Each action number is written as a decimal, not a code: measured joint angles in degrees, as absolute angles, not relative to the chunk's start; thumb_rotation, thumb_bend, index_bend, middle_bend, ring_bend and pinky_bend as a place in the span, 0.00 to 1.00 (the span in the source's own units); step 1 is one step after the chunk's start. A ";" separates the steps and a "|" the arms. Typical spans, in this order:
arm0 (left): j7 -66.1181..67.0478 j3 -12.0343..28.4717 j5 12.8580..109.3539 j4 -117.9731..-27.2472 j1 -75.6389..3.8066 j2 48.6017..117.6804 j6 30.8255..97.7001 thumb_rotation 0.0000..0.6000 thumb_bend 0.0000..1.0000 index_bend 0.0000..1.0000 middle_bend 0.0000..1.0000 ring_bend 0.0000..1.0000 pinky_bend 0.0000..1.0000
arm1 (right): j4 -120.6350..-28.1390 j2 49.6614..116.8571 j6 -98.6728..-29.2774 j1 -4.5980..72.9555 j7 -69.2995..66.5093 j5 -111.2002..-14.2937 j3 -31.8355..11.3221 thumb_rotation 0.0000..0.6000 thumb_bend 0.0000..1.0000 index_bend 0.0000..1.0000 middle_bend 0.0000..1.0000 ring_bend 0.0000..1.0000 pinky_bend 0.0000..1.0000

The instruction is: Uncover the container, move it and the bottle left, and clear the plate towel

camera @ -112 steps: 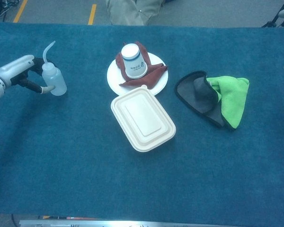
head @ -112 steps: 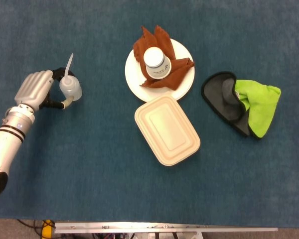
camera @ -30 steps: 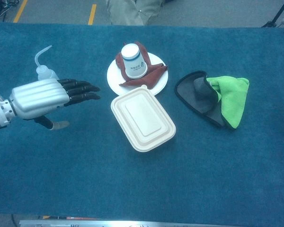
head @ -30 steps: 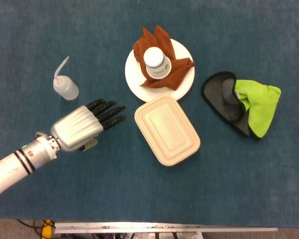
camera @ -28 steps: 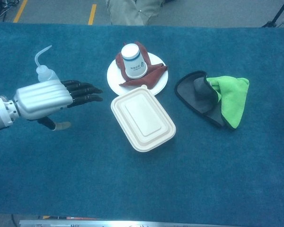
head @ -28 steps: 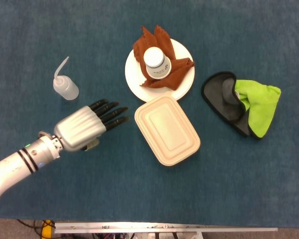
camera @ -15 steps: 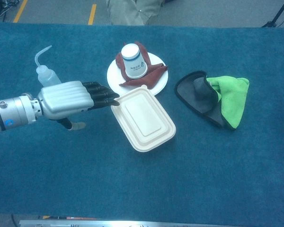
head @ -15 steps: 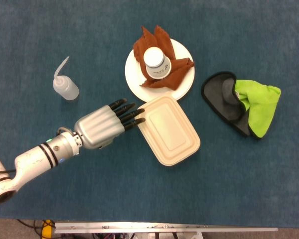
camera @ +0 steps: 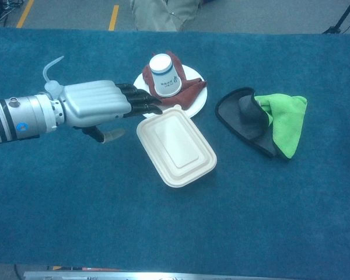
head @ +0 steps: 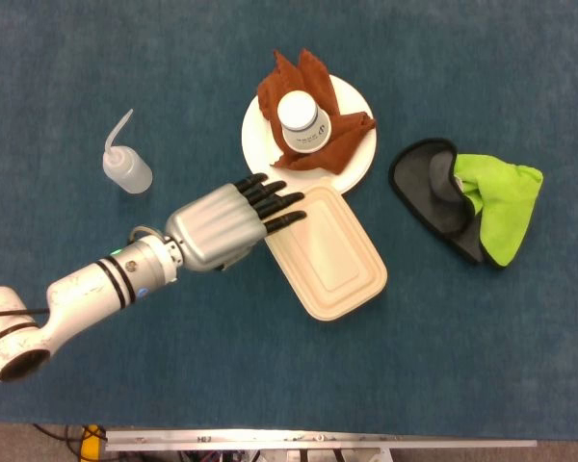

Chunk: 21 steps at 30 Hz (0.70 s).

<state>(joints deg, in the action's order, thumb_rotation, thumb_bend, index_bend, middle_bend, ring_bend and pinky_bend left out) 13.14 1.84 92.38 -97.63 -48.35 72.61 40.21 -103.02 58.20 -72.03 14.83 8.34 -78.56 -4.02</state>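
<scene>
Head view shows the left hand [head: 222,225] flat, fingers extended and slightly apart, holding nothing, its fingertips [head: 291,216] over the closed container's [head: 329,256] upper-left corner. Chest view adds its thumb [camera: 108,136] hanging below the palm, and partly hides the bottle [head: 127,166] behind the wrist.
</scene>
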 measured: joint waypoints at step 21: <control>16.28 0.57 89.46 -100.25 -49.50 71.68 41.27 1.00 0.57 0.00 0.00 0.00 0.09 | -102.56 58.02 -66.45 19.27 6.07 -92.03 -0.91 1.00 0.23 0.29 0.42 0.31 0.43</control>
<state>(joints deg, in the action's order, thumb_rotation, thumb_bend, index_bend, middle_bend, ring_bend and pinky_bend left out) 16.28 0.57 89.46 -100.25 -49.50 71.68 41.27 -102.56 58.02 -66.45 19.27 6.07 -92.03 -0.91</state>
